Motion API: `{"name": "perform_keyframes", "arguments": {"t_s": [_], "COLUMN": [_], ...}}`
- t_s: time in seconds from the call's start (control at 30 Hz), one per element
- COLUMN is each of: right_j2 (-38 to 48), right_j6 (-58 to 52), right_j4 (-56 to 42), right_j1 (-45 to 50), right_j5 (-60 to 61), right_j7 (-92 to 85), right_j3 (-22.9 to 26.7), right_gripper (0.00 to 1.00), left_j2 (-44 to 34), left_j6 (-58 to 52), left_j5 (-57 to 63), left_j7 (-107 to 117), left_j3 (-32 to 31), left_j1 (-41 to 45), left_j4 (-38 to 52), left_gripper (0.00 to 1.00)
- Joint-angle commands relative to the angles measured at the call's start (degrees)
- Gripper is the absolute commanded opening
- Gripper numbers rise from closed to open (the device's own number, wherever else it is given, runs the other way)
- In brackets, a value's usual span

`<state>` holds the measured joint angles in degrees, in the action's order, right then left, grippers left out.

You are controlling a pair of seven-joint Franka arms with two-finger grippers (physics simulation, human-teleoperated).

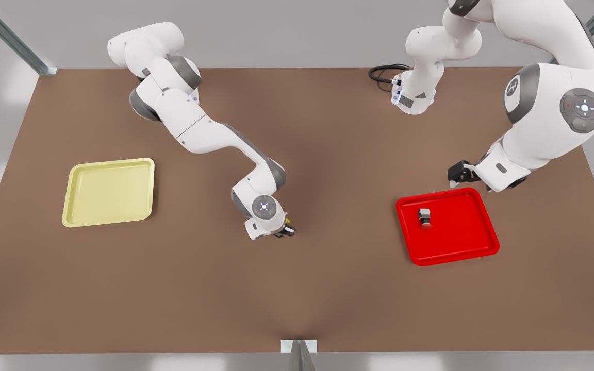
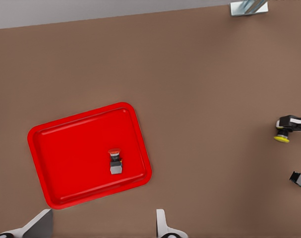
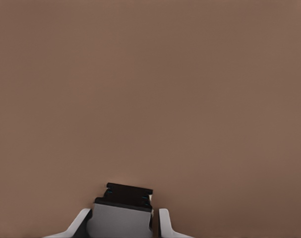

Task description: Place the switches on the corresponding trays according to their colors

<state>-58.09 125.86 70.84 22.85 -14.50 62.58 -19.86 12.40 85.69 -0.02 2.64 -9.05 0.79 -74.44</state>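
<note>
- A plain brown table (image 1: 328,309) under grey walls is seen; the pale yellow tray (image 1: 109,191) lies bare at the front view's left, and the red tray (image 1: 475,247) at its right, well apart
- The red-capped switch (image 1: 424,217) lies on its side inside the red tray, near one corner, its cap pointing away from the raised rim
- The left gripper (image 2: 101,229) is held above the red tray's edge with its fingers spread wide and nothing between them; this arm is judged to be waiting
- The right gripper (image 3: 121,225) is placed low between the trays, clamped on a grey-bodied switch (image 3: 121,215); a yellow cap (image 2: 281,139) is seen at that gripper, so the pale yellow tray is the likely destination
- The switch is judged light, rigid and easily tipped; the flat sides of the block body are best gripped, not the rounded cap
</note>
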Motion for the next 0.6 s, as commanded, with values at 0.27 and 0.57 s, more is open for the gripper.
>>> {"name": "perform_keyframes", "arguments": {"t_s": [0.27,0.57], "right_j2": [0.17,0.7], "right_j6": [-0.53,-0.88], "right_j4": [0.0,-0.09], "right_j1": [-0.18,-0.79], "right_j5": [0.0,0.53], "right_j7": [-0.35,-1.58], "right_j3": [0.0,-0.09], "right_gripper": [0.55,0.5], "left_j2": [0.08,0.08], "left_j6": [0.0,-0.09], "left_j5": [-0.07,0.02], "left_j7": [0.62,1.32], "left_j3": [-0.09,-0.44], "left_j1": [0.0,0.0], "left_j4": [0.0,0.0], "left_gripper": [1.0,1.0]}}
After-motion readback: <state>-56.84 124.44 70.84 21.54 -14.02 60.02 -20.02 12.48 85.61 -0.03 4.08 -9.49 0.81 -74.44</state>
